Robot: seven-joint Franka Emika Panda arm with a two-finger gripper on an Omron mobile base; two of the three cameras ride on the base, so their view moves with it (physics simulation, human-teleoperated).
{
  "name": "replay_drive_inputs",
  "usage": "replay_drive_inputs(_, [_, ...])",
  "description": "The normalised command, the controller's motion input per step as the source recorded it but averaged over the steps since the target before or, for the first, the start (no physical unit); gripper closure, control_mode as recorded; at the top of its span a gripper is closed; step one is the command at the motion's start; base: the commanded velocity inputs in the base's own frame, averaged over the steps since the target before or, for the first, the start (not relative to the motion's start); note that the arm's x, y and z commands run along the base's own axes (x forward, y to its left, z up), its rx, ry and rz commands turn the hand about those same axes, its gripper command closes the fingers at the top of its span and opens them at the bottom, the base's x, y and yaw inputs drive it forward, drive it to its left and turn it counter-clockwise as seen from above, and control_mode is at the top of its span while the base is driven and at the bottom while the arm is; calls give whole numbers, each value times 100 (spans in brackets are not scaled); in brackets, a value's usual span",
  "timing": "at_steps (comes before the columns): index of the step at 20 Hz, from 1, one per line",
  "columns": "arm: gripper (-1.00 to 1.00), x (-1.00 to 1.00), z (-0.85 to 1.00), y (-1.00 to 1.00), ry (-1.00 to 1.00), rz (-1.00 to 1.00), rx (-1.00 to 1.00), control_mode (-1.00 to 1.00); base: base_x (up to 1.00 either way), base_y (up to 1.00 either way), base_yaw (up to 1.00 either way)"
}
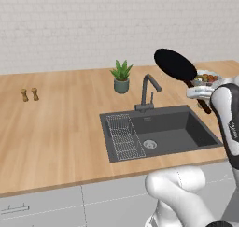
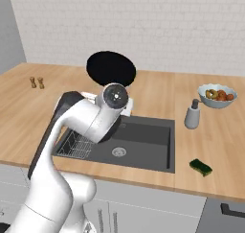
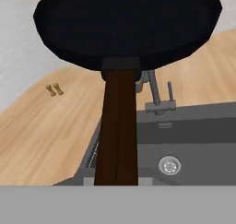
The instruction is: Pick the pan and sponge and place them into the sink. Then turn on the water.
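Above sink (image 1: 186, 128) — arm raised | fingers grip pan (image 1: 175, 65) handle

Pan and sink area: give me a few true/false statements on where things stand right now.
1. The pan is held up in the air above the counter. True.
2. The sponge lies in the sink. False: it lies on the counter to the right of the sink.
3. Water runs from the faucet. False: no stream is visible.
4. The potted plant stands behind the sink. True.
5. The fruit bowl sits inside the basin. False: it is on the counter.
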Motion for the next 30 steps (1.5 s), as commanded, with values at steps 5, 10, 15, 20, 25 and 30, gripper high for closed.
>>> replay_drive_inputs(5, [100,0,0,-96,0,22,-5,-100,0,0,0])
replay_drive_inputs(10, [100,9,-2,-83,3,27,-10,-100,0,0,0])
replay_drive_inputs(15, [100,21,-20,-60,1,30,-16,-100,0,0,0])
replay_drive_inputs(20, [100,13,-37,-44,2,23,-27,-100,0,0,0])
replay_drive_inputs(25, [100,2,-62,-9,7,0,-35,-100,0,0,0])
replay_drive_inputs(30, [100,1,-60,-1,8,0,-33,-100,0,0,0])
